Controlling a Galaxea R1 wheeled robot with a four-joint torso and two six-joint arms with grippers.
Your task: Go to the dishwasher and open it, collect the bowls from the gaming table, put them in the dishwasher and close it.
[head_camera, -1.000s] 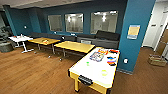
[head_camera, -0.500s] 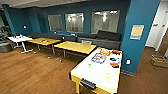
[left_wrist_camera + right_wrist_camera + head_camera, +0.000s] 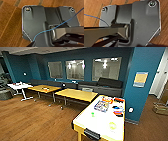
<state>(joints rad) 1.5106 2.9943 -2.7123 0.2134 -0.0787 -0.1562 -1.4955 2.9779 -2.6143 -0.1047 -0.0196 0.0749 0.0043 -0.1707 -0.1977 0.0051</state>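
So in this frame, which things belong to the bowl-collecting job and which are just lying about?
Job:
- gaming table
- bright green bowl
- pale yellow-green bowl

Lying about:
- game boxes
- yellow-wood tables
- white table
- dark sofa

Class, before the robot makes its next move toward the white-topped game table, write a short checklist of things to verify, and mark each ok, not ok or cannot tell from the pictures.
1. Gaming table in view ahead: ok.
2. Bright green bowl on its top: ok.
3. Pale yellow-green bowl on its top, near the close end: ok.
4. Bowls apart from the game boxes: ok.
5. Wood floor up to the table free of obstacles: ok.
6. Either tool open: cannot tell.
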